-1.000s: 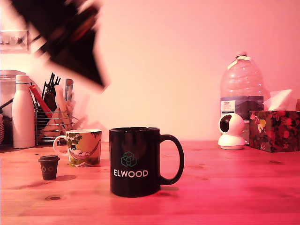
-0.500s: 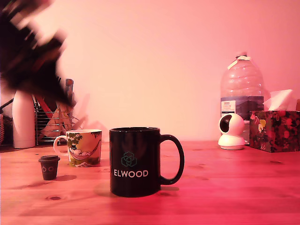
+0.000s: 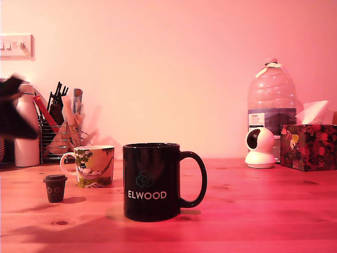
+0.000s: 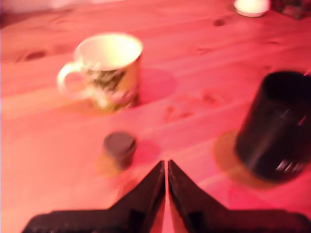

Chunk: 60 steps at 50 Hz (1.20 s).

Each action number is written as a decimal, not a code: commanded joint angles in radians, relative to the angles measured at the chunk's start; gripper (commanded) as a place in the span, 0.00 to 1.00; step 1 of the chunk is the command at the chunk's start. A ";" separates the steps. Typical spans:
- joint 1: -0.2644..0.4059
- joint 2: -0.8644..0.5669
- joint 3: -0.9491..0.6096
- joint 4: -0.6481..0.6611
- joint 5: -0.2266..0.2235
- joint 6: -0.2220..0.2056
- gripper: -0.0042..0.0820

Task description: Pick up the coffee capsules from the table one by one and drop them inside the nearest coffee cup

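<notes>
A: Wrist view: the small dark tapered plastic capsule [image 4: 119, 147] is seen upright on the reddish wooden table [image 4: 194, 48], just ahead of the black gripper [image 4: 166, 167]. Jaws are pressed almost together, only a thin slit between them, nothing held.

B: Exterior view? Only a dark blur is made out at its left edge [image 3: 15, 113], probably the arm.

A: Agreed, too smeared to be sure. A second ago that blur was high in the frame, above the mugs; half a second ago it was lower and further to the exterior view's left. Now it is nearly out of frame.

B: So a swing toward the dark capsule [image 3: 55, 188] is inferred. It has not shifted, and stands nearest the cream illustrated ceramic mug [image 3: 95, 165].

A: The black glossy mug lettered ELWOOD [image 3: 151, 181] is also unmoved. The cream-white capsule is not seen in either view.

B: The jaws must be opened before any descent.
</notes>
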<state>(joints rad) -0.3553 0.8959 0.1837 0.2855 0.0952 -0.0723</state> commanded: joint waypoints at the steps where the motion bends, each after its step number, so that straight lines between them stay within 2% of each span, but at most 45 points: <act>1: 0.016 -0.008 -0.047 0.035 0.002 -0.004 0.03; 8: 0.033 -0.008 -0.071 0.054 0.002 -0.006 0.04; 10: 0.033 -0.007 -0.072 0.053 0.003 -0.006 0.08; 12: 0.033 -0.007 -0.072 0.053 0.005 -0.006 0.15; 15: 0.033 -0.006 -0.072 0.057 0.007 -0.006 0.39; 19: 0.033 -0.006 -0.072 0.060 -0.004 -0.018 0.83; 21: 0.033 -0.006 -0.072 0.060 -0.003 -0.015 0.96; 22: 0.033 -0.006 -0.073 0.060 -0.003 -0.015 0.98; 25: 0.033 -0.006 -0.078 0.080 -0.003 -0.003 0.95; 37: 0.033 0.013 -0.086 0.133 -0.002 0.002 0.95; 48: 0.033 0.101 -0.099 0.239 0.000 0.004 0.95; 52: 0.035 0.138 -0.099 0.280 0.002 0.021 0.95; 60: 0.066 0.219 -0.099 0.375 0.011 0.021 0.95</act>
<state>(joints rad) -0.3035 1.0931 0.1059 0.6209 0.1024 -0.0601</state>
